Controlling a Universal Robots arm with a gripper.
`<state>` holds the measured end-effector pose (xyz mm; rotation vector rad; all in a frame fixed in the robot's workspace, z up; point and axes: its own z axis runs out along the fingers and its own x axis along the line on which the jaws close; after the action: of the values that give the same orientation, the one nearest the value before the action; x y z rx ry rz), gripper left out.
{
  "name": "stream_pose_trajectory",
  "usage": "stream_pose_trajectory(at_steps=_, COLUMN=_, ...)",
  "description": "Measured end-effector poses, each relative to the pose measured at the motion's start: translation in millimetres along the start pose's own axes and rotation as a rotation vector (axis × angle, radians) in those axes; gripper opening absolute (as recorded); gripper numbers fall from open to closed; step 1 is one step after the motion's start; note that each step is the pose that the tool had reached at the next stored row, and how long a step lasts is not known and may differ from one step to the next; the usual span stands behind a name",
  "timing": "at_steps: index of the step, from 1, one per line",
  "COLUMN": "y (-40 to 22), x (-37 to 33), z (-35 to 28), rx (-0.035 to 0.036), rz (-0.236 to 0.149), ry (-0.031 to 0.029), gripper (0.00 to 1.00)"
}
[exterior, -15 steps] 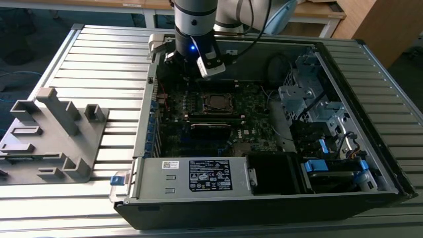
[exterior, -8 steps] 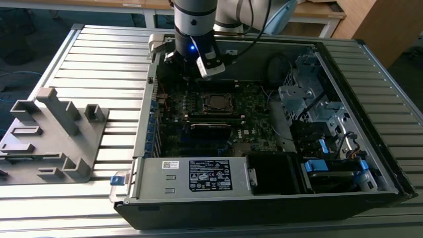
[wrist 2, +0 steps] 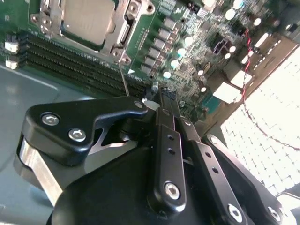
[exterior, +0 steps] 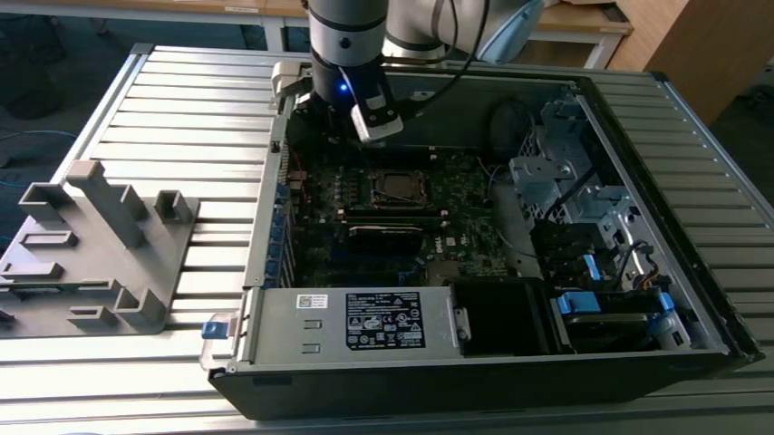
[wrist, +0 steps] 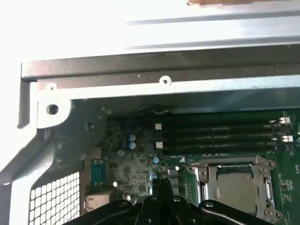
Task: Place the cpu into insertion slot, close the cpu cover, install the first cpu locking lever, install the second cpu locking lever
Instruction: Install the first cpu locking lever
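Two white labels lie on the grey power supply (exterior: 362, 319) at the near side of the open case (exterior: 677, 272) in the exterior view, a small one beside a larger one dense with black print; none of it can be read. A long black module (exterior: 387, 230) on the board (exterior: 466, 204) carries a pale strip label, also unreadable, and in both wrist views the board bears tiny white marks that cannot be made out. The gripper (wrist: 161, 182) hangs from the arm (exterior: 347, 45) over the board, just beside the socket, its fingers (wrist 2: 158, 96) drawn together at the tips with nothing seen between them. A thin wire lever (wrist 2: 123, 70) rises from the socket's corner to the gripper's black links; whether the two touch I cannot tell. The cpu (wrist: 239, 185) lies flat in the slot (exterior: 396, 198), its dull metal top showing through the window of the cover (wrist: 206, 174), which is down over it. Four long dark memory slots (wrist: 220, 136) run just beside the socket. A grey fixture (exterior: 97, 245) stands on the ribbed table (exterior: 181, 109) at the exterior view's left, well apart from the case.
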<state>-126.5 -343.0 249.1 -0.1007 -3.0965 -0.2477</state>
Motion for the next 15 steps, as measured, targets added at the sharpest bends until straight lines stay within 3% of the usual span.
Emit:
stream_pose_trajectory(at_steps=1, y=0.0, x=0.1, z=0.0, rx=-0.0127, rz=0.000, ry=0.0008, gripper=0.11)
stream_pose_trajectory(at_steps=5, y=0.0, x=0.2, z=0.0, rx=-0.0788, rz=-0.002, ry=0.0052, gripper=0.11)
stream_pose_trajectory(at_steps=6, y=0.0, x=0.2, z=0.0, rx=-0.0908, rz=-0.003, ry=0.0060, gripper=0.11)
stream_pose_trajectory(at_steps=9, y=0.0, x=0.2, z=0.0, rx=-0.0949, rz=-0.003, ry=0.0063, gripper=0.11)
stream_pose_trajectory(at_steps=15, y=0.3, x=-4.9, z=-0.2, rx=-0.0950, rz=-0.003, ry=0.0064, gripper=0.11)
